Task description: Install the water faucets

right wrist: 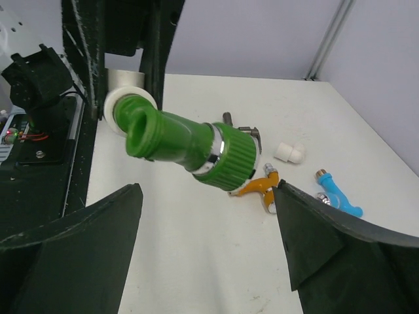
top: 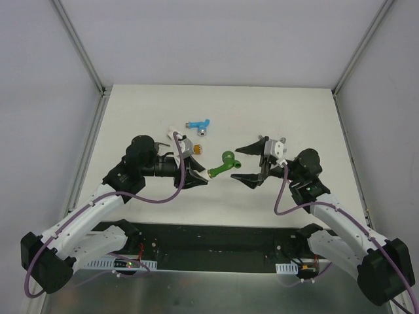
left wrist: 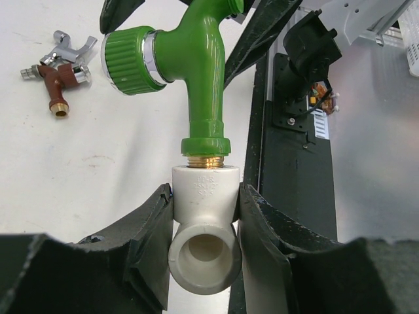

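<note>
White table (top: pixel 281 118), mid-scene: left gripper (left wrist: pixel 204 199) clamped on a fitting (left wrist: pixel 204 252), right gripper (right wrist: pixel 206 222) with jaws apart either side of the green tap (left wrist: pixel 196 72) screwed into it. Tap looks stiff, glossy, probably light; take its collar (left wrist: pixel 127 62). Blue tap (top: pixel 198 124) lies farther back.

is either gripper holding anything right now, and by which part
The left gripper clamps the white pipe fitting by its sides, with the green faucet seated in its end. The right gripper stands open around the faucet, holding nothing.
</note>
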Robot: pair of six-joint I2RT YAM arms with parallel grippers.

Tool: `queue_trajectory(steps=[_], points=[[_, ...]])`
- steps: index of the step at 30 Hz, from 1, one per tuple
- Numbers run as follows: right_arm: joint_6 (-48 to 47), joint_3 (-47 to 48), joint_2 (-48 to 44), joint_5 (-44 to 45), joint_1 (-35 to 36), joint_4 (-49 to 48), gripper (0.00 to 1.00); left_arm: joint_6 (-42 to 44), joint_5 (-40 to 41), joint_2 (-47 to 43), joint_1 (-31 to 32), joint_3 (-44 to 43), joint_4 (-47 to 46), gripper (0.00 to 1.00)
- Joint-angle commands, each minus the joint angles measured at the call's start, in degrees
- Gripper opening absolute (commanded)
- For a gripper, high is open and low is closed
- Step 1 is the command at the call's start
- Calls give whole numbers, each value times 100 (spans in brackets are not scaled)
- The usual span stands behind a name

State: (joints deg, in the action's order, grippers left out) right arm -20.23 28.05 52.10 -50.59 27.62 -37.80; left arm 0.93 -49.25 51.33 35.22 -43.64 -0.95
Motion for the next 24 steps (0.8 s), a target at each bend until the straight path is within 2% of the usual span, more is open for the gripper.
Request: queue_trajectory(steps=[1,8,12,16,20,21,24], points=[[37,200,20,-610,60,-588,89,57,-391,122,28,-338,-300,0],[45,490,274,-829,77,-720,88,30,-638,333,20,-409,-292,0],[238,622,512,-1049,121,-729,81,56,-647,404,20,-470,-283,0],[747,614,617,-1015,139,-773,59,241,-331,430,29,-505,-248,0],[1476,474,565,-883,139,-773,39,539,582,369,29,-435,-283,0],[1748,412,530,-796,139,-764,32,592,758,360,29,-409,-326,0],[2810,306,477,-217,139,-615,0,733,1408,378,37,-269,-677,0]])
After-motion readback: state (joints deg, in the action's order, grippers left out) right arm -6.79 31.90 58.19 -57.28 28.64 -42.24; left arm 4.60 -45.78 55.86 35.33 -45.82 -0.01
